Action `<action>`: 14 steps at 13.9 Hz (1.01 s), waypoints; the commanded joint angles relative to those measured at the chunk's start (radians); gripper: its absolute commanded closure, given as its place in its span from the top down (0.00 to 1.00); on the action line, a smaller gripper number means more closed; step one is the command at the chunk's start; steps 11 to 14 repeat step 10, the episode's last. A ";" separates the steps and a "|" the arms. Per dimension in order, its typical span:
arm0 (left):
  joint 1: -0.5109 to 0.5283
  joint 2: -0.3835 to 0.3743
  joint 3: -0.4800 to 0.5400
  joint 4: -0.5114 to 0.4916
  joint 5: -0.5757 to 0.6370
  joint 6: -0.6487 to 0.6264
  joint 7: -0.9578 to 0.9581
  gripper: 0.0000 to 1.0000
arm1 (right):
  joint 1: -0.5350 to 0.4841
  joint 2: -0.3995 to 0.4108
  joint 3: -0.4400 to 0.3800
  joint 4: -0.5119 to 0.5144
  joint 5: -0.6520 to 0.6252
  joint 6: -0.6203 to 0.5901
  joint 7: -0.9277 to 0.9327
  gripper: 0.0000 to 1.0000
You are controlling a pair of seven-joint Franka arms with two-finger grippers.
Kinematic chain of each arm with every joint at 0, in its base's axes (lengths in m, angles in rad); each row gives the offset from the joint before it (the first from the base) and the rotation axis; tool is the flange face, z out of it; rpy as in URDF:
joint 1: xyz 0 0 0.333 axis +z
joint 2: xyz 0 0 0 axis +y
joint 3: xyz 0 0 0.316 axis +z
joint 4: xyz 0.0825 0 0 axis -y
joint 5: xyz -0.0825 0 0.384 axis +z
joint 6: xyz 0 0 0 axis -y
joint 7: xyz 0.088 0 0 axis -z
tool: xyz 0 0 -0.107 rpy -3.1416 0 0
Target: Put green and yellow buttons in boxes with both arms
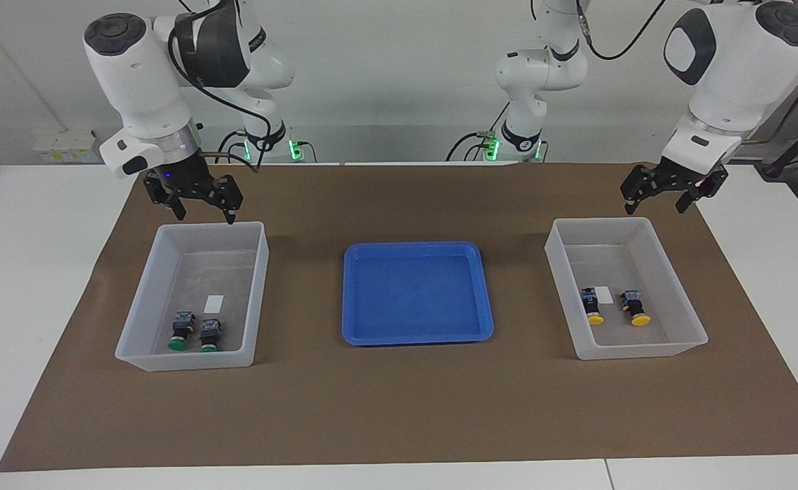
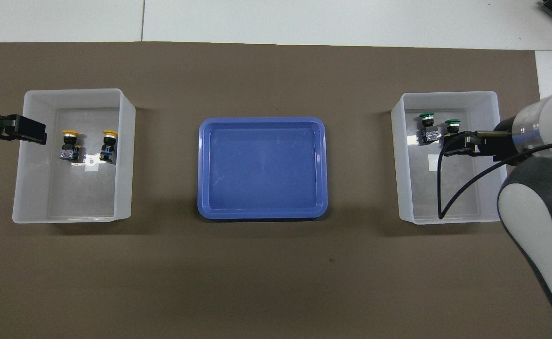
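Both green buttons point(image 1: 193, 333) lie in the box point(image 1: 192, 297) at the right arm's end, both yellow buttons point(image 1: 615, 307) in the other box point(image 1: 624, 288). Your right gripper point(image 1: 195, 195) and left gripper point(image 1: 671, 186) hang with jaws open and empty. Sorting looks finished; lift straight clear, away from the walls.

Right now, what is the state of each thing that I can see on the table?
Green buttons: both lying in the box at the right arm's end.
Yellow buttons: both lying in the other box.
Blue tray: holds nothing.
Left hand: open, holding nothing.
Right hand: open, holding nothing.
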 commanded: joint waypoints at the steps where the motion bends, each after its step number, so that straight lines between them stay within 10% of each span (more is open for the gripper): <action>1: 0.002 -0.030 0.001 -0.038 -0.006 0.014 -0.003 1.00 | -0.011 -0.007 0.007 0.004 0.018 -0.007 0.008 1.00; 14: 0.002 -0.030 0.001 -0.038 -0.006 0.014 -0.003 1.00 | -0.010 -0.008 0.007 0.001 0.018 -0.017 0.008 1.00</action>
